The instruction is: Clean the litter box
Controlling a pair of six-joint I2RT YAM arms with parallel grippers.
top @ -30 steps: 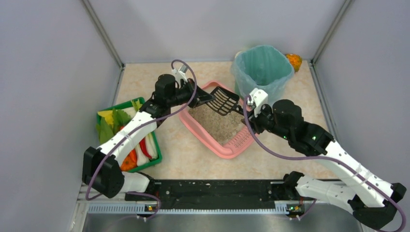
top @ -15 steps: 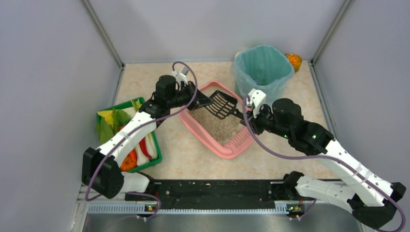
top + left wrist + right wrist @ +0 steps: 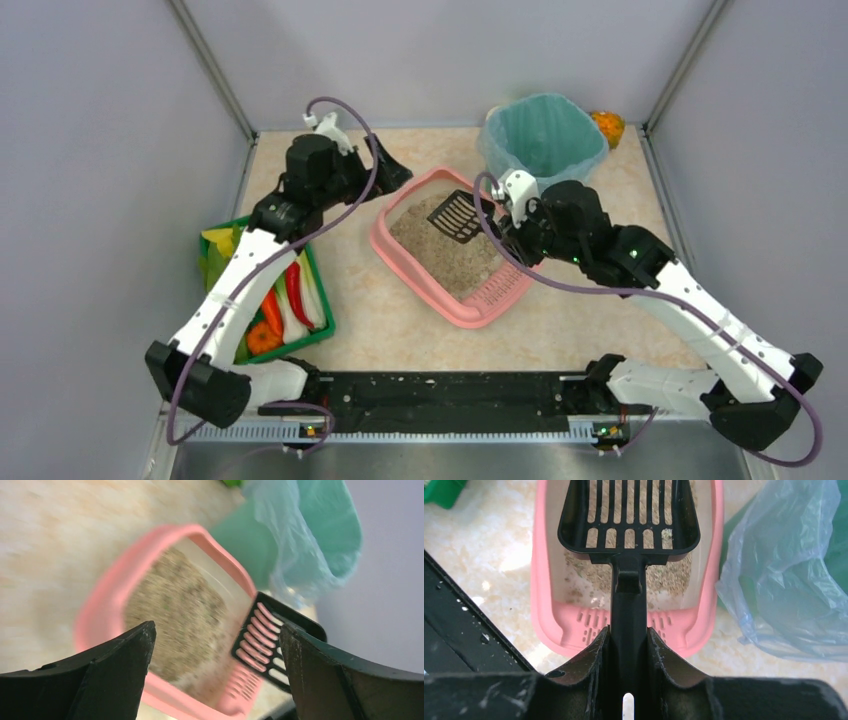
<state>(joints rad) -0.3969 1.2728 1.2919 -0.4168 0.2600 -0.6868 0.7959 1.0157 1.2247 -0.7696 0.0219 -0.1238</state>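
The pink litter box [image 3: 385,245] sits mid-table with beige litter inside and its slotted ledge [image 3: 497,290] at the near end. A black slotted scoop [image 3: 458,216] hangs over the litter. My right gripper [image 3: 505,228] is shut on the scoop's handle; in the right wrist view the handle runs between the right gripper [image 3: 629,635] jaws and the scoop [image 3: 629,515] is over the litter box [image 3: 541,595]. My left gripper [image 3: 385,170] stands open and holds nothing, beyond the box's far-left corner. In the left wrist view, the left gripper [image 3: 216,630] frames the litter box [image 3: 107,605] and scoop [image 3: 267,645].
A tall teal-lined bin [image 3: 543,140] stands just behind the box at right, close to my right wrist. An orange object [image 3: 607,127] lies behind it. A green tray [image 3: 300,343] of colourful items sits at left under my left arm. Walls enclose the table.
My left gripper let go of the scoop, opened wide and drew back to the far left. The right gripper keeps the scoop, which has stayed in about the same place over the litter.
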